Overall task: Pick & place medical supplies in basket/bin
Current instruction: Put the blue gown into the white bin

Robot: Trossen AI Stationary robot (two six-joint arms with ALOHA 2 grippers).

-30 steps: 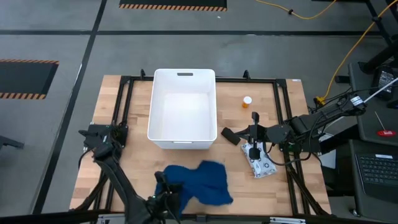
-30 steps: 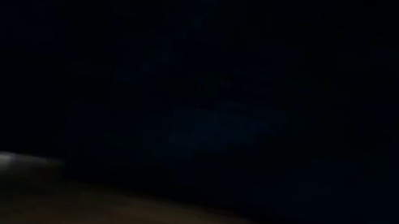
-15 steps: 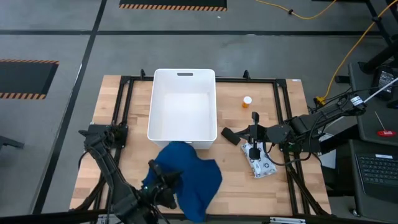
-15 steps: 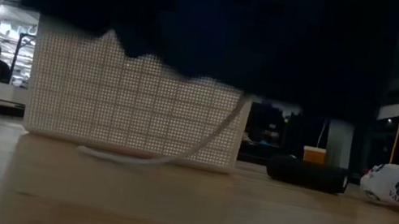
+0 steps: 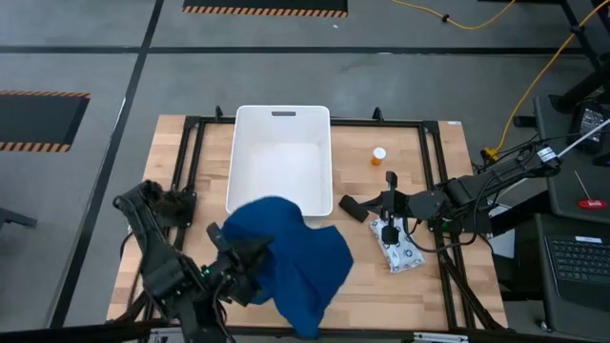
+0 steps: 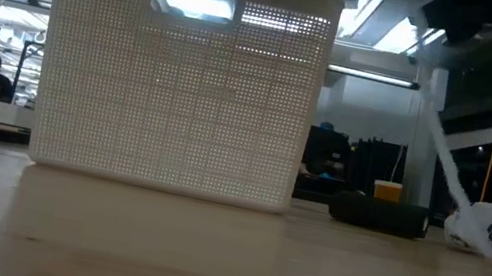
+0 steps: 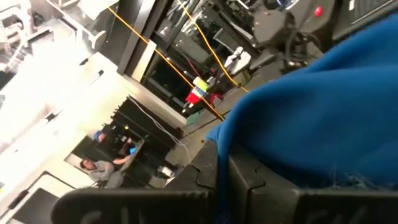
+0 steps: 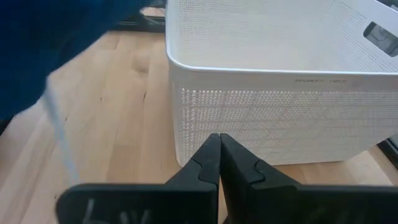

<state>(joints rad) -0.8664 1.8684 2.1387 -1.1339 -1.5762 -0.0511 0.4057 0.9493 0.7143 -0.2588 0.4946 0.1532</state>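
Left hand [image 5: 246, 270] clamped on blue cloth [image 5: 291, 257], lifted, one edge overlapping white tub [image 5: 282, 170] near rim. Right hand [image 8: 219, 144] pinched closed, beside dotted packet [image 5: 397, 246]. Risk: trailing cloth drapes outside the tub, snags rim.

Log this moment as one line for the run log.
left gripper: holding blue cloth lifted by tub | right gripper: shut, idle over packet

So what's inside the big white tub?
The white tub looks empty: only its bare white floor shows. The blue cloth, held up by the left pincer, covers the tub's near corner, so that bit is hidden.
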